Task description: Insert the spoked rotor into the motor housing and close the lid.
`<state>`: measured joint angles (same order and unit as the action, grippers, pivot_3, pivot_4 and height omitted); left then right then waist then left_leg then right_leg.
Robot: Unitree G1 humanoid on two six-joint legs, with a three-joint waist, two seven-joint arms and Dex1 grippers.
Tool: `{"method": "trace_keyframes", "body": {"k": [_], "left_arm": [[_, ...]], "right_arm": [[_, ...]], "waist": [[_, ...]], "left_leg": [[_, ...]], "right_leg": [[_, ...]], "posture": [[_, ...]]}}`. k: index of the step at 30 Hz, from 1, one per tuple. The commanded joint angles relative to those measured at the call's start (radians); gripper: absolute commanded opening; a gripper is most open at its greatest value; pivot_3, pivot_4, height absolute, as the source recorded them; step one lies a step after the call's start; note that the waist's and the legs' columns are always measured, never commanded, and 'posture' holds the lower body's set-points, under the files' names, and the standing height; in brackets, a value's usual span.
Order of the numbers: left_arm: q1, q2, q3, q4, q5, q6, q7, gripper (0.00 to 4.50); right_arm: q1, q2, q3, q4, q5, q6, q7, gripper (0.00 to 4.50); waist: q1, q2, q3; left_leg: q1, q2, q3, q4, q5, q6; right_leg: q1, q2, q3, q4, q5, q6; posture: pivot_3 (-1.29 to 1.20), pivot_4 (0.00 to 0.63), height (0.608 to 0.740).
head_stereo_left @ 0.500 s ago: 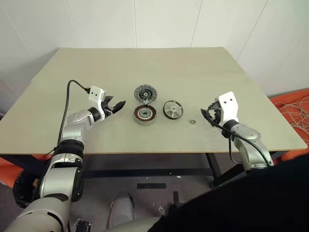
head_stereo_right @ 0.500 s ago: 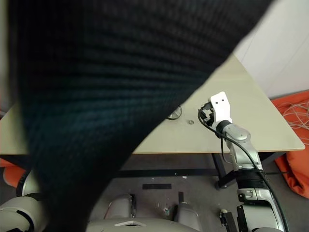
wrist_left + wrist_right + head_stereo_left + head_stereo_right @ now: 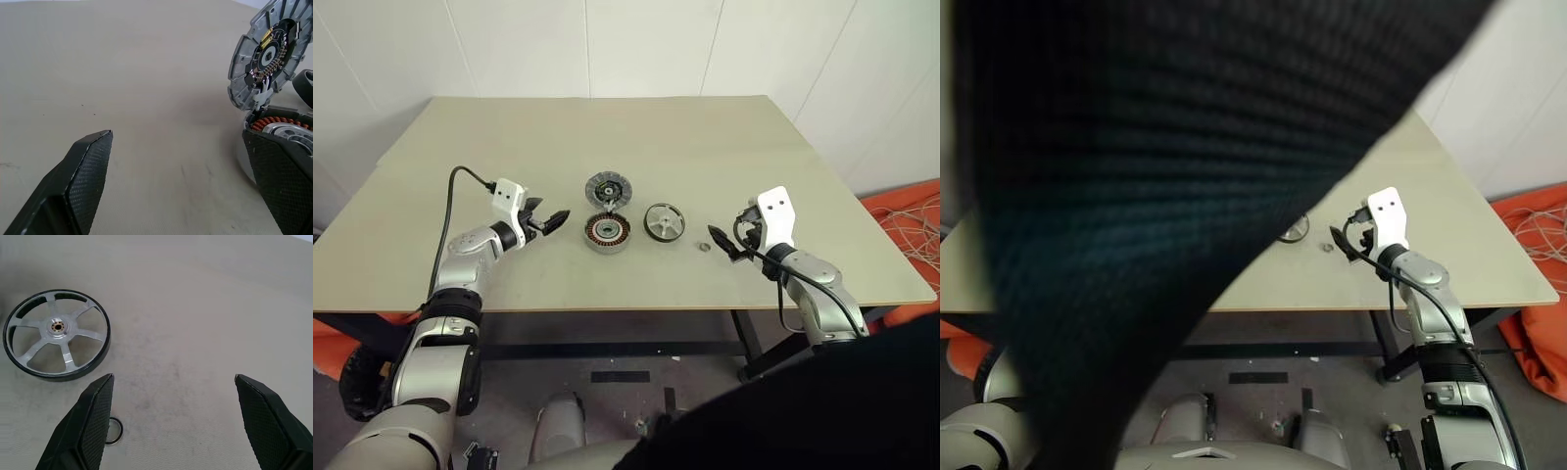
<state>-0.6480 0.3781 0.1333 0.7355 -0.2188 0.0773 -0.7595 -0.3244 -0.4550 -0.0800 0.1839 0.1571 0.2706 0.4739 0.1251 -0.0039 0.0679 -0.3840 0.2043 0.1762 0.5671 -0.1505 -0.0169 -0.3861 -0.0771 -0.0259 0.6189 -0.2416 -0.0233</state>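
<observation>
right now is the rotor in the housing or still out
Out: the spoked rotor lies flat on the table, beside the motor housing, whose copper windings show.
</observation>
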Motion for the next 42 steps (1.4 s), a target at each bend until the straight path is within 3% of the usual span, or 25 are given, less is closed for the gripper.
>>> {"method": "trace_keyframes", "body": {"k": [1, 24, 37, 40, 42], "left_arm": [[-0.005, -0.002, 0.008, -0.047, -0.011, -0.046, -0.006, 4.50], [0.020, -0.004, -0.005, -0.059, 0.016, -0.079, 0.011, 4.50], [0.014, 0.002, -0.010, -0.044, 0.026, -0.097, 0.015, 4.50], [0.009, 0.002, -0.010, -0.037, 0.028, -0.101, 0.015, 4.50], [0.004, 0.001, -0.010, -0.028, 0.031, -0.104, 0.019, 4.50]], "right_arm": [[-0.002, -0.003, 0.002, -0.008, -0.018, -0.016, -0.005, 4.45], [-0.023, 0.077, 0.089, 0.004, -0.039, 0.116, -0.007, 4.45], [0.035, 0.044, 0.063, 0.000, -0.042, 0.118, -0.011, 4.45], [0.042, 0.043, 0.060, -0.006, -0.040, 0.121, -0.012, 3.87], [0.050, 0.041, 0.058, -0.019, -0.032, 0.120, -0.001, 3.18]], "waist": [[0.000, 0.000, 0.000], [-0.001, 0.000, 0.000], [0.003, 0.000, 0.000], [0.003, 0.000, 0.000], [0.004, 0.000, 0.000]], "left_leg": [[0.000, 0.000, 0.000, 0.000, 0.000, 0.000], [0.000, 0.000, 0.000, 0.000, 0.000, 0.000], [0.001, 0.000, 0.000, 0.000, 0.000, 0.000], [0.001, 0.000, 0.000, 0.000, 0.000, 0.000], [0.001, 0.000, 0.000, 0.000, 0.000, 0.000]], "right_leg": [[0.000, 0.000, 0.000, 0.000, 0.000, 0.000], [0.000, 0.000, 0.000, 0.000, 0.000, 0.000], [0.001, 0.000, 0.000, 0.000, 0.000, 0.000], [0.001, 0.000, 0.000, 0.000, 0.000, 0.000], [0.001, 0.000, 0.000, 0.000, 0.000, 0.000]], "posture": [[0.00, 0.000, 0.740], [0.00, 0.000, 0.740], [0.00, 0.000, 0.740], [0.00, 0.000, 0.740], [0.00, 0.000, 0.740]]}}
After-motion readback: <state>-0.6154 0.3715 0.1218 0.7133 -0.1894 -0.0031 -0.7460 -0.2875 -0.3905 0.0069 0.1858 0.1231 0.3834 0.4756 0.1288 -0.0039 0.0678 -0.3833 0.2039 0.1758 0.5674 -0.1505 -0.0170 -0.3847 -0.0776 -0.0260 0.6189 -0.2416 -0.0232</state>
